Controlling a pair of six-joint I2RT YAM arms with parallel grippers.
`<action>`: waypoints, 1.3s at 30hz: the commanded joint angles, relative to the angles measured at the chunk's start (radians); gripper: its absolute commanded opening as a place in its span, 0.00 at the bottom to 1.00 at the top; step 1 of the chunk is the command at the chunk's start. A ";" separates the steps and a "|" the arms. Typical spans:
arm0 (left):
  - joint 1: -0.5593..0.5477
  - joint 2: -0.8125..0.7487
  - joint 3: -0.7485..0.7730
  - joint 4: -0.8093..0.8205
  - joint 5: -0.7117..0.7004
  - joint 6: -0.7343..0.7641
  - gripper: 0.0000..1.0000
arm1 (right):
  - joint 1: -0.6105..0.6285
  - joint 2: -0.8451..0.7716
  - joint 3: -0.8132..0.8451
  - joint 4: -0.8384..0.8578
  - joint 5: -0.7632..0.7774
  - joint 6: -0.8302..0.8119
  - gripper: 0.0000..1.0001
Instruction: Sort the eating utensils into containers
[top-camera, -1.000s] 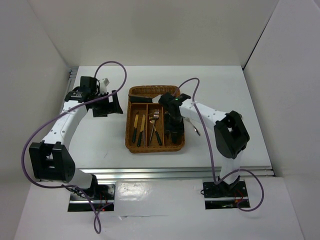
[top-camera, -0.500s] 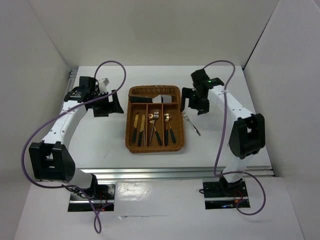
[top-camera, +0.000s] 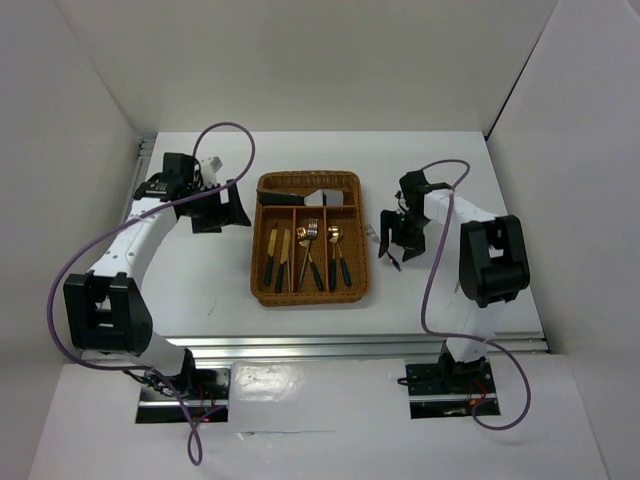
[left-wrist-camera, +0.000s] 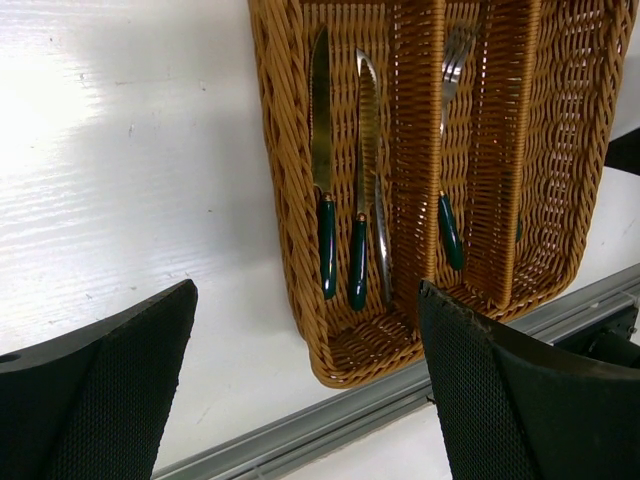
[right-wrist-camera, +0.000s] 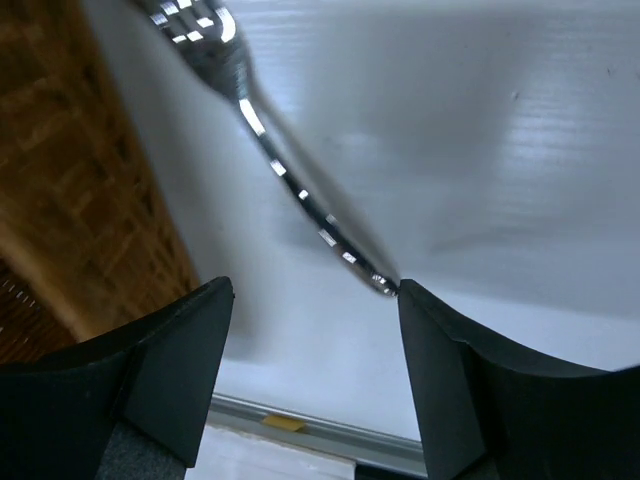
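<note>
Tray (top-camera: 310, 297) of brown wicker at centre of table (top-camera: 200, 290), between the two arms.

Left long slot: two knives (left-wrist-camera: 322, 120) side by side, dark green handles toward the near edge. Middle slot: gold spoon (top-camera: 302, 234) beside silver fork (top-camera: 312, 231), heads at the far end. Right slot: two more gold spoons (top-camera: 334, 236). Crosswise slot at the far end: wide silver server (top-camera: 322, 196).

Left gripper (top-camera: 218, 212) hangs over bare table to the left of the tray, near its far left corner. Left fingers (left-wrist-camera: 100, 400) are spread wide with nothing between them.

Right gripper (top-camera: 400, 243) is low over the table just right of the tray, pointing down. Loose silver utensil (right-wrist-camera: 285, 170) lies slantwise on the table there, just beside the tray's right wall. Its head looks like fork tines, though the wrist view is blurred. Right fingers (right-wrist-camera: 170, 370) stand apart on either side of the handle end, not closed on it. The handle tip sits right at the inner edge of one finger; cannot tell whether they touch.
</note>
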 joint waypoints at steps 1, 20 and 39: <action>0.007 0.015 -0.018 0.034 0.022 0.012 0.95 | 0.007 0.072 0.033 0.049 0.041 0.004 0.74; 0.007 0.033 -0.008 0.025 0.013 0.012 0.95 | 0.007 0.175 -0.001 0.032 0.198 0.128 0.00; 0.044 -0.016 -0.008 0.007 0.024 0.040 0.95 | 0.448 0.152 0.623 -0.319 0.236 0.318 0.00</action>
